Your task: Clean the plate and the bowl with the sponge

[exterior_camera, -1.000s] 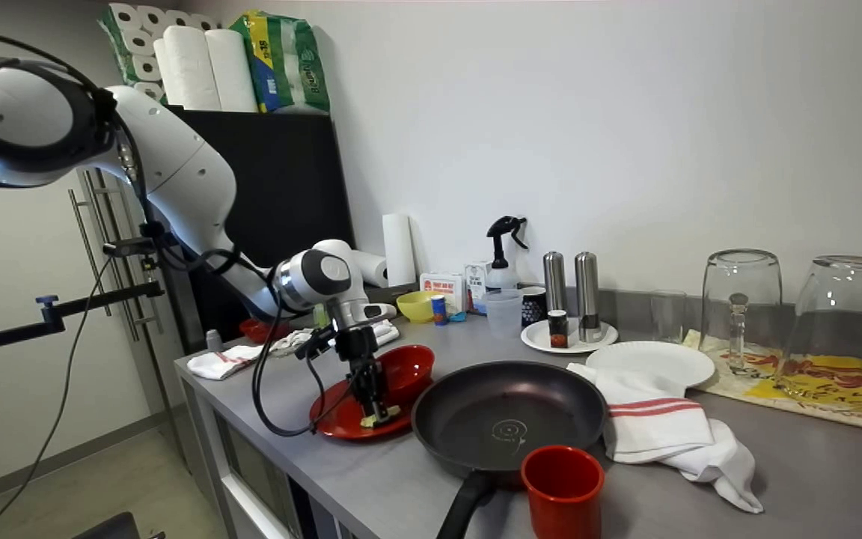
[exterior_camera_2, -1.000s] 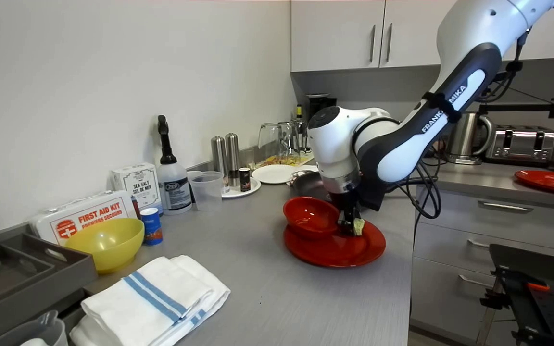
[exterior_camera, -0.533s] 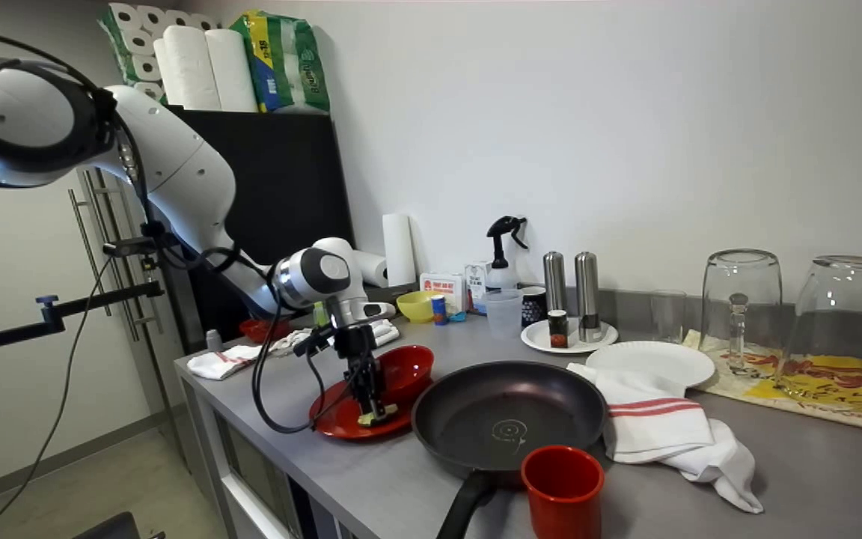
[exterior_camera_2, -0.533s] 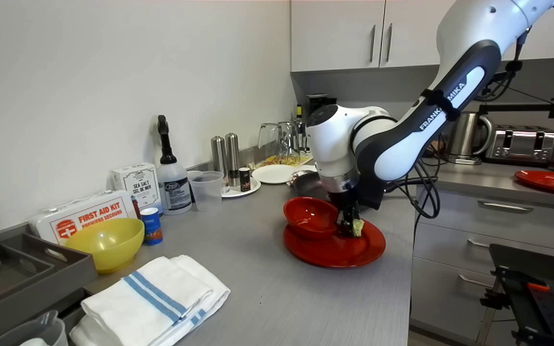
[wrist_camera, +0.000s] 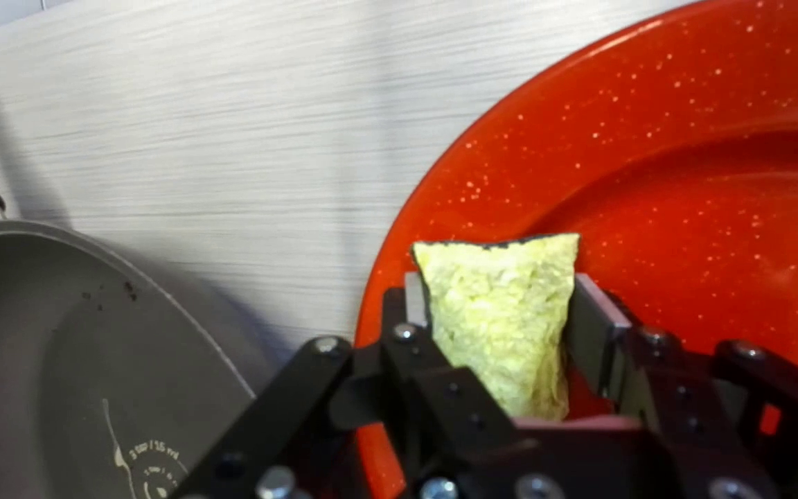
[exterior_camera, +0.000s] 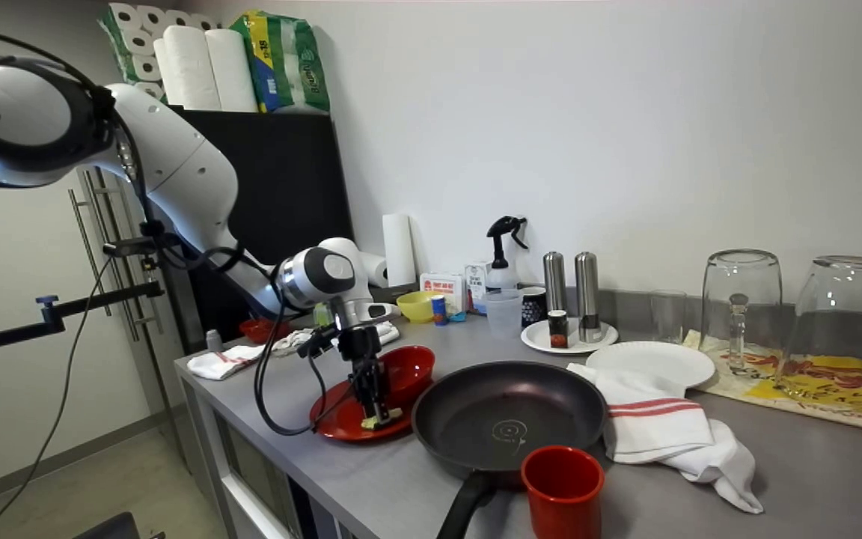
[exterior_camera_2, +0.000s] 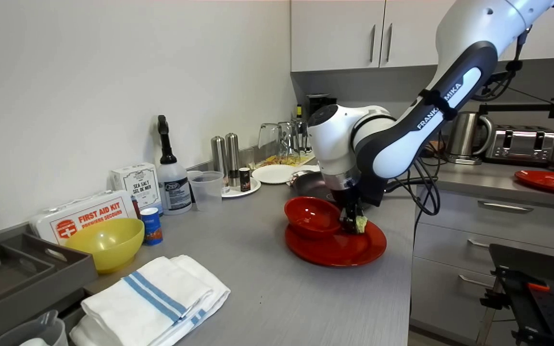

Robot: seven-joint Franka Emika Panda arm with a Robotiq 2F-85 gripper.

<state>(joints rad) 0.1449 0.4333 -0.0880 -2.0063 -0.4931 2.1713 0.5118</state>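
My gripper [wrist_camera: 499, 305] is shut on the sponge [wrist_camera: 503, 319], a yellow-green block squeezed between the two finger pads. It points down over the red plate [wrist_camera: 738, 242], and the sponge is at the plate's surface near the rim on the frying pan's side. In both exterior views the plate [exterior_camera_2: 339, 252] lies flat on the counter. The red bowl [exterior_camera_2: 309, 216] rests on the plate's wall side, right beside my gripper [exterior_camera_2: 354, 226]. The bowl [exterior_camera: 408, 370] is out of the wrist view. Part of the plate is hidden under the bowl and fingers.
A black frying pan [exterior_camera: 509, 419] stands close to the plate, with a red cup [exterior_camera: 564, 490] by its handle. A white cloth [exterior_camera: 655, 419] lies beyond the pan. Folded towels [exterior_camera_2: 157, 298] and a yellow bowl [exterior_camera_2: 108, 242] occupy the counter's other end.
My gripper and the sponge have shifted slightly back and forth over the plate, with the sponge still held. The plate and bowl have moved very slightly.
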